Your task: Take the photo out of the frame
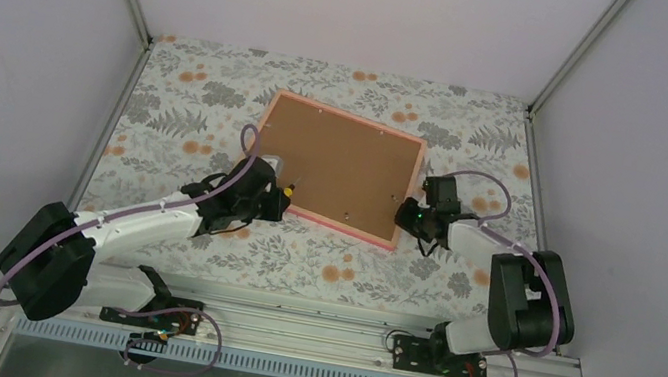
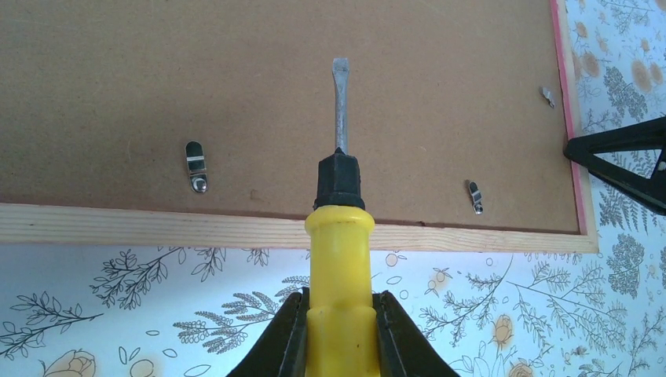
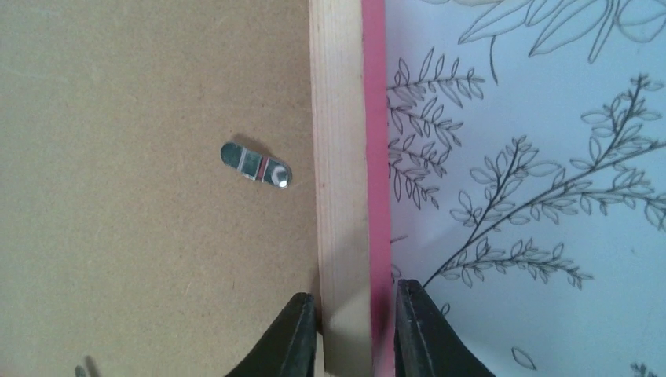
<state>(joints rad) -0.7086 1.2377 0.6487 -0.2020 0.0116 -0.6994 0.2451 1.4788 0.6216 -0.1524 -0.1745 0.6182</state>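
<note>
While the two arms reached forward from the near edge of the table, the left gripper [image 2: 342,305] was clamped on the yellow handle of a flat-bladed screwdriver [image 2: 340,236], its jaws tight against both sides of the handle. The tool pointed away from the wrist, crossing the frame's near rail, and its grey blade lay over the brown backing board [image 2: 236,78]; whether the tip touched the board could not be told.

The frame [image 2: 157,226] lay face down on the floral tablecloth [image 2: 118,314], turned slightly askew, with bare wood showing on the back of its rails and pink along the outer edge. Two small metal clips [image 2: 195,166] sat on the board just inside the near rail, one on each side of the blade.

The right gripper [image 3: 355,314] straddled the frame's right rail, one finger on the board side and one over the cloth. Its jaws stood close against the rail, but whether they pinched it could not be told. Beyond those fingers another clip [image 3: 256,165] lay flat on the board beside the rail.

The photo was out of sight under the board.
</note>
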